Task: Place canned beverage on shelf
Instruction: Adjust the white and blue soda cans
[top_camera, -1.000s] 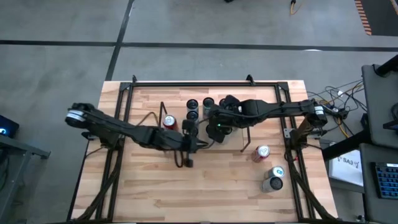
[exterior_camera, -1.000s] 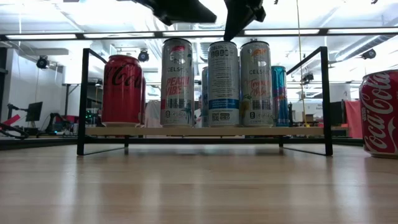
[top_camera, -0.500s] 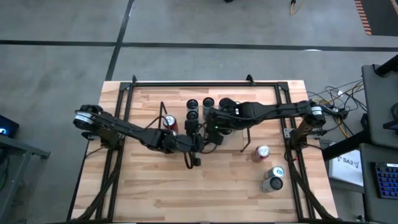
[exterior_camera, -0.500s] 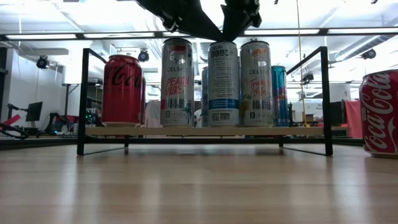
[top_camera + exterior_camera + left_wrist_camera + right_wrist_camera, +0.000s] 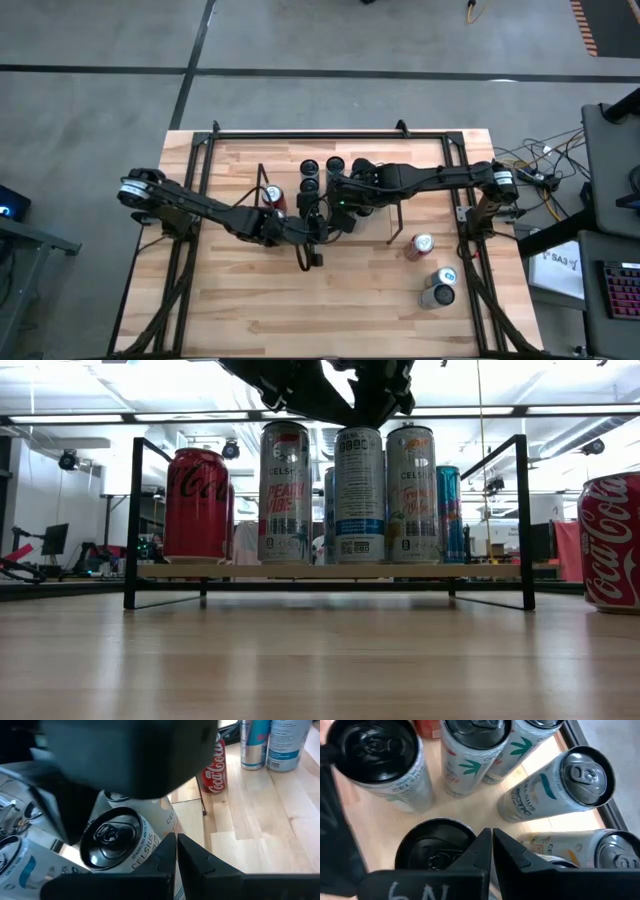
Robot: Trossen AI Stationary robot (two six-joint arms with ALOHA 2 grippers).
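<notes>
Low view: bare wooden tabletop (image 5: 320,660).

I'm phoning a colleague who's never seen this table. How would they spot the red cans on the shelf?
Find the shelf mid-table. Two red cans stand one behind the other at its end on the left arm's side. They are short and red; their neighbours are tall and silver.

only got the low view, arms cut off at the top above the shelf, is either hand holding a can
observer: no, the right hand is shut and empty, above a black-topped can on the shelf.
operator: and the left one
observer: the left hand is shut and empty too, beside a Celsius can.
operator: any unshelved cans besides the coke on my right
observer: yes, near that Coca-Cola can stand a blue-topped can and a silver can.
</notes>
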